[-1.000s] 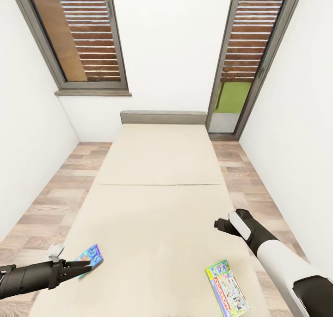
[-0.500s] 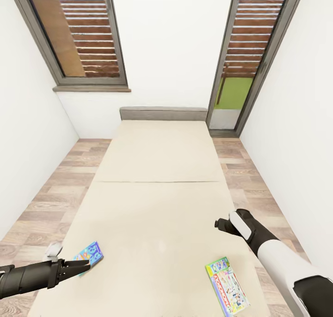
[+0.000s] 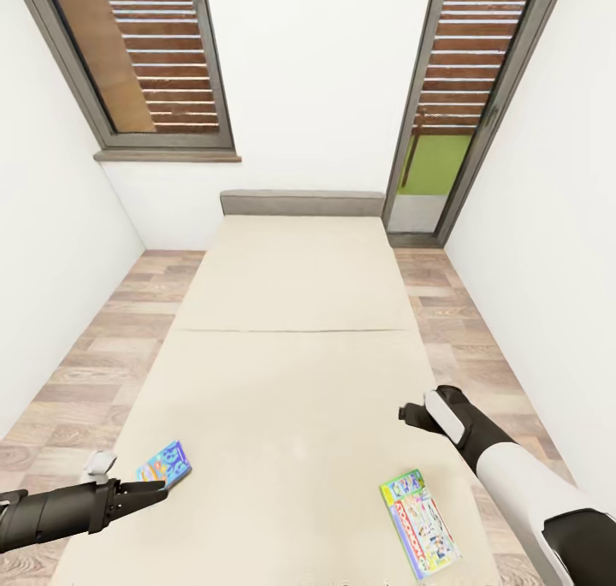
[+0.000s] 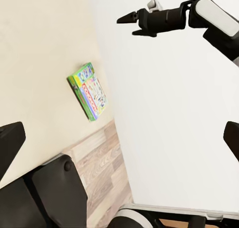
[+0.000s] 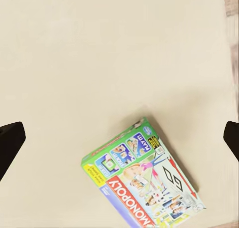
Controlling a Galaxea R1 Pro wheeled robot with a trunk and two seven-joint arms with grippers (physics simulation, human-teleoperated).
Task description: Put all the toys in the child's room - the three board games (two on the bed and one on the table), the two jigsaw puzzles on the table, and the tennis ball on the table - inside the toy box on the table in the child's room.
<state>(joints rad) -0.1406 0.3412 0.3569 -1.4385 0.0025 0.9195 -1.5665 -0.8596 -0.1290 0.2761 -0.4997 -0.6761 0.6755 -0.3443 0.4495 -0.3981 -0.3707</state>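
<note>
Two board games lie on the beige bed (image 3: 291,381). A small blue one (image 3: 168,464) rests near the bed's left edge, and my left gripper (image 3: 161,491) is open just short of it. A green Monopoly game (image 3: 419,524) (image 5: 144,180) (image 4: 88,91) lies flat at the near right. My right gripper (image 3: 409,416) (image 4: 130,21) hovers open above the bed beyond that game, its fingers (image 5: 10,140) wide apart and holding nothing. The table, toy box, jigsaw puzzles and tennis ball are out of view.
White walls close in on both sides, with strips of wood floor (image 3: 94,355) along the bed. A grey headboard (image 3: 301,203) stands at the far end, between a louvred window (image 3: 145,56) and a glass door (image 3: 445,133).
The whole view has shifted a little, so the camera moved. My left gripper's tips overlapped the blue game before and now sit just short of it. The right arm keeps its pose.
</note>
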